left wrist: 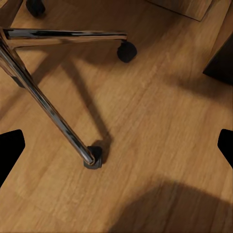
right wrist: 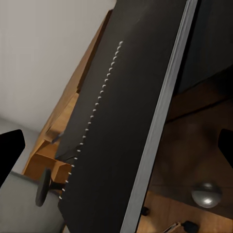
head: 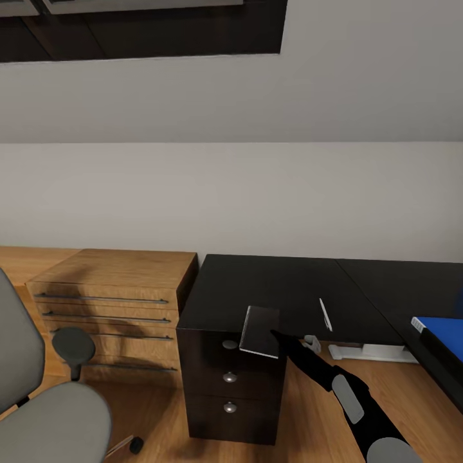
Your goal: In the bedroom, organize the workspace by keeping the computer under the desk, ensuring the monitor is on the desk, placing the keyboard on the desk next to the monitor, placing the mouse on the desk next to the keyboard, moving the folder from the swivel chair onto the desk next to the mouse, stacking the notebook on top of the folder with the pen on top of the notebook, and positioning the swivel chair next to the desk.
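Notebook (head: 260, 330) is lying flat, with the right tool (head: 275, 335) open around its edge, sticking out past the front edge of the worktop (head: 276, 283) over the drawer unit. In the right wrist view the notebook (right wrist: 121, 131) is showing its wire spiral and pale page edge close to the camera, with a silver knob (right wrist: 206, 194) of the drawers beyond it. The left tool (left wrist: 116, 145) is hanging open over the wooden floor (left wrist: 160, 126), its dark fingertips spread wide at either side of the left wrist view, looking down on the chrome base of the swivel chair (left wrist: 53, 111).

Nearest the robot, the swivel chair (head: 38, 399) is standing off the left end of the worktop, in front of a wooden dresser (head: 116, 302), so it is reading as not yet positioned. Further in, the pen (head: 325, 314) is lying bare on the worktop's middle, and the folder (head: 444, 334) is already lying on the right-hand wing near its front edge.

By my judgement the folder step is done, while the stacking is only starting: the notebook is still needing to travel right onto the folder, and the pen after it. Monitor, keyboard and mouse cannot be judged from these views.
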Robot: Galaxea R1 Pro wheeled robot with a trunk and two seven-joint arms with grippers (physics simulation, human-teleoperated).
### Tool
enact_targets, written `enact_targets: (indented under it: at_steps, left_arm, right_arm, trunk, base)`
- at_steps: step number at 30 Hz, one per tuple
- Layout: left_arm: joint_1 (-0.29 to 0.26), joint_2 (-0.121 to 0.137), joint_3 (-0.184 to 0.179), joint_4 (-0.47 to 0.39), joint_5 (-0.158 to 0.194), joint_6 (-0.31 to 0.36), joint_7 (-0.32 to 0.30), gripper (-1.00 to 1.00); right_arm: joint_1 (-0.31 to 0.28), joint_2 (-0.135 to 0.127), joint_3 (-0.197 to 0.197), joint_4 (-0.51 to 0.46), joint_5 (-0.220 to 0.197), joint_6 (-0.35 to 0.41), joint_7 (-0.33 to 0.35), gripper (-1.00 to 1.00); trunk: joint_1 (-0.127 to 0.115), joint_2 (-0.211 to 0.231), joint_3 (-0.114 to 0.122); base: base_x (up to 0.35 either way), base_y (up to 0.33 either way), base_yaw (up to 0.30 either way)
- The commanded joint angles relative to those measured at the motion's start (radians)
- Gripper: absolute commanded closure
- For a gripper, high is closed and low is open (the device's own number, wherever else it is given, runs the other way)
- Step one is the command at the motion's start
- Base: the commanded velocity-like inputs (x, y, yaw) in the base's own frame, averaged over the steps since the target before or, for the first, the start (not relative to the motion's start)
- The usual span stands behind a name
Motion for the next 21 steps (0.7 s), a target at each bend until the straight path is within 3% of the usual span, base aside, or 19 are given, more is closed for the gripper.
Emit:
enact_targets:
  at_steps: [1,21]
  left_arm:
    - [-0.001,0.000,0.003,0.000,-0.005,-0.002,0.003,-1.00]
    - [-0.001,0.000,0.004,0.000,-0.005,-0.002,0.003,-1.00]
  right_arm:
    - [0.000,0.000,-0.002,0.000,-0.007,0.008,0.001,-1.00]
    - [0.000,0.002,0.001,0.070,-0.010,0.006,0.003,-1.00]
  trunk:
    - [0.000,0.000,-0.001]
    - [0.000,0.000,-0.001]
  base:
    - [0.011,0.006,0.000]
    - [0.002,0.001,0.000]
